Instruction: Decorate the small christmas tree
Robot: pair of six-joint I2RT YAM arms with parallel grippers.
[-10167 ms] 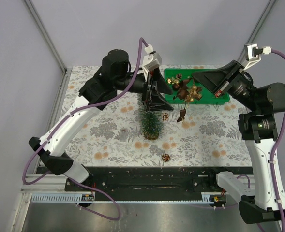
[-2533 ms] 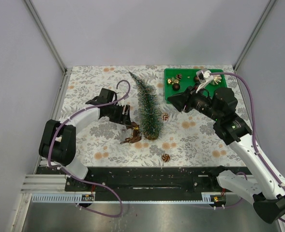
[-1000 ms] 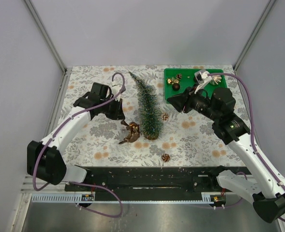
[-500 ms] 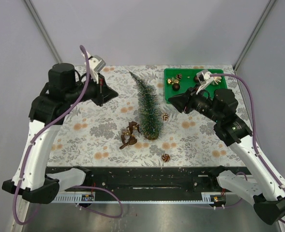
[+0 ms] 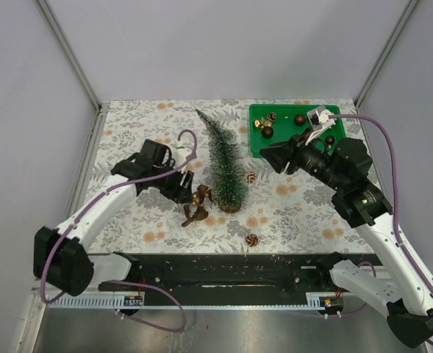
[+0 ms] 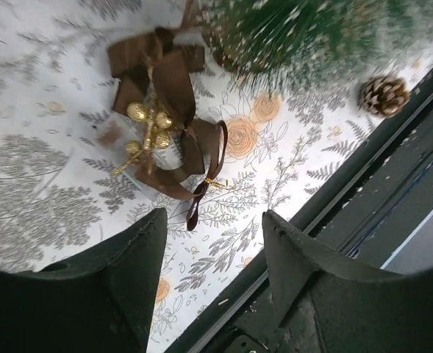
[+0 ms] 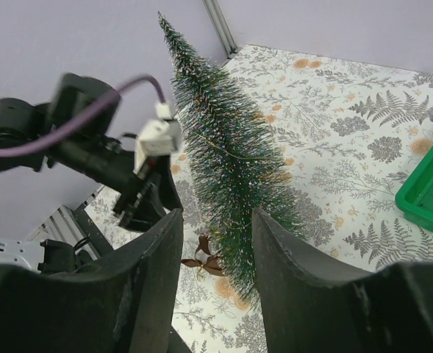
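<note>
While the left hand (image 5: pixel 187 190) gapes empty, the small christmas tree (image 5: pixel 225 165) stands just beside it, apparently apart.

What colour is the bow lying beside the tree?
Brown bow with gold beads; left wrist view.

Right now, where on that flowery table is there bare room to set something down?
Bare: the far left corner of the table, left of the small christmas tree, and the near right stretch beyond the front pinecone. Crowded: the tree's base, with the brown bow, left gripper and second pinecone, and the green tray beside the right gripper.
</note>
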